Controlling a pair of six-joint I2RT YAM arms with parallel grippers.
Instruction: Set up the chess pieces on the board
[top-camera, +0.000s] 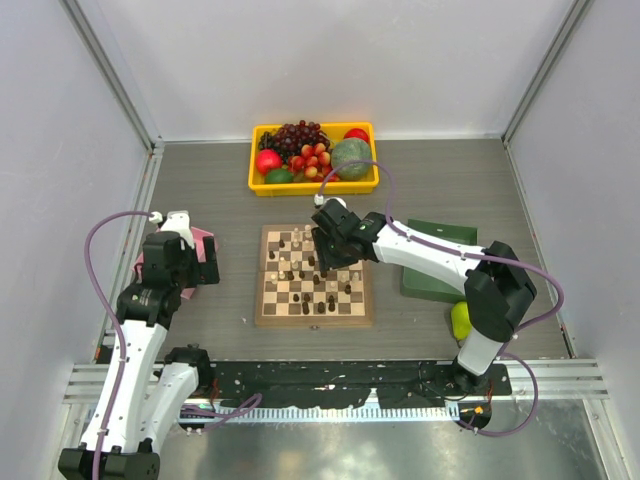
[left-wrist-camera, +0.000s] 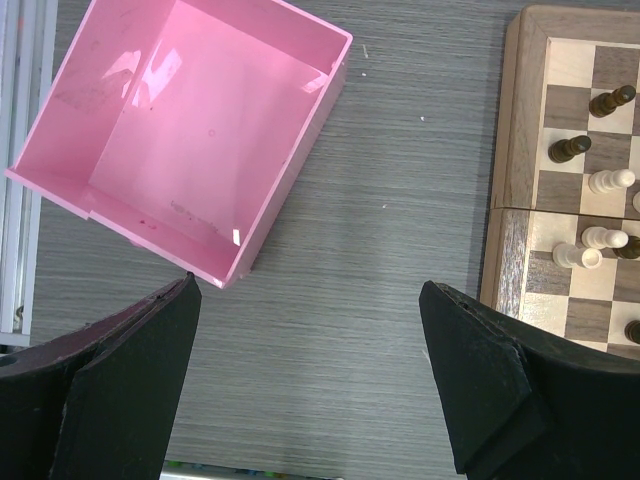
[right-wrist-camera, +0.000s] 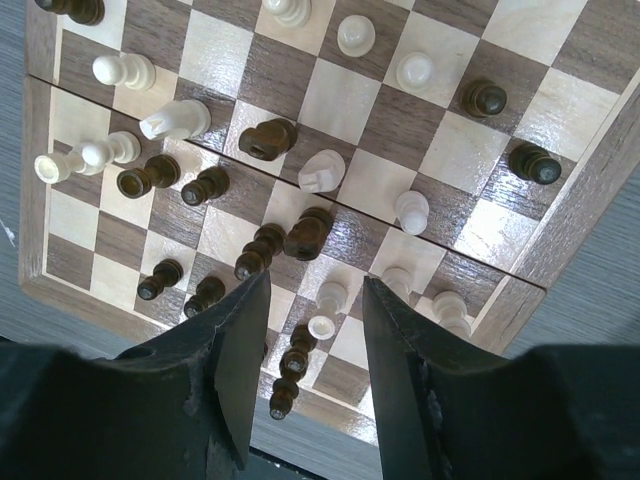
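1. At the left side of the grey wood-grain table (left-wrist-camera: 380, 250), a square pink plastic tray (left-wrist-camera: 285, 190) sits with nothing inside it.
2. Just near of that tray, the left gripper (left-wrist-camera: 310, 300) hangs over bare tabletop. Its jaws are spread wide and hold nothing.
3. Right of it, at the middle of the table, lies the square wooden chessboard with light and dark brown squares and a tan border (top-camera: 312, 321).
4. All over that board stand the tiny turned wooden chess pieces, cream-white and dark brown (right-wrist-camera: 320, 170). The two colours are mixed together, not lined up in rows. The pieces stand upright.
5. Over the right half of the board, toward its far side, the right gripper (right-wrist-camera: 315, 300) points down. Its jaws stand a narrow gap apart and clamp nothing. One small cream piece and a couple of dark brown ones on the board show through the gap.
6. Beyond the board, at the far edge of the table, a yellow plastic tray (top-camera: 258, 187) holds assorted fruit.
7. Right of the board, a dark green tray (top-camera: 420, 285) lies partly under the right arm.
8. Near the right arm's base, just near of the green tray, sits a yellow-green fruit (top-camera: 460, 320).
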